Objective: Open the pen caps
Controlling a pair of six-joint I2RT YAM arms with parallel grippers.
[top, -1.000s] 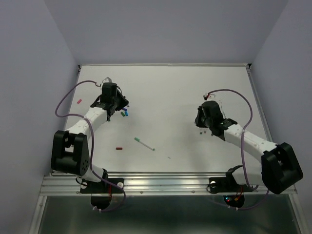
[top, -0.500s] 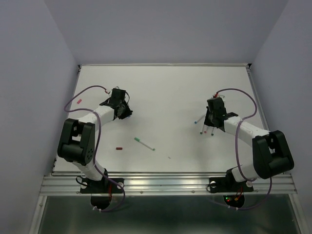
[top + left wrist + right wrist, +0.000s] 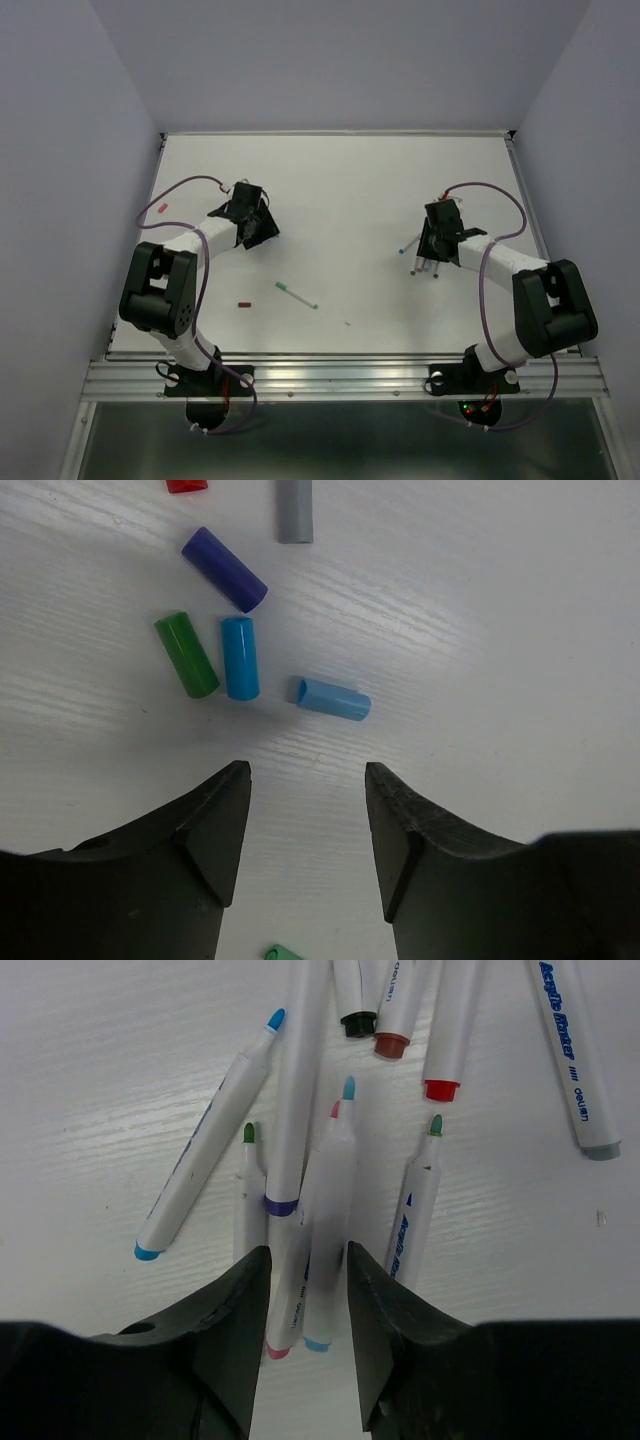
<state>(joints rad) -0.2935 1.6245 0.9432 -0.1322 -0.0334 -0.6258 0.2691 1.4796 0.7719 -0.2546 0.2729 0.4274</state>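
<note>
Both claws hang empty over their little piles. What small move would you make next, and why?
Probably swing the left gripper toward the lone pen mid-table: it looks like the only one with its green cap on, and it lies nearer that arm. That gripper stands open above the loose caps, and the right gripper, also open, sits over bare-tipped pens.

— Any room ahead of the left end effector [image 3: 306, 775]?
— Its parted jaws frame bare surface [image 3: 500, 630]; loose caps [image 3: 333, 699] lie just beyond.
— And the right end effector [image 3: 300, 1260]?
— Crowded: pens [image 3: 325, 1190] run right between its jaws.
</note>
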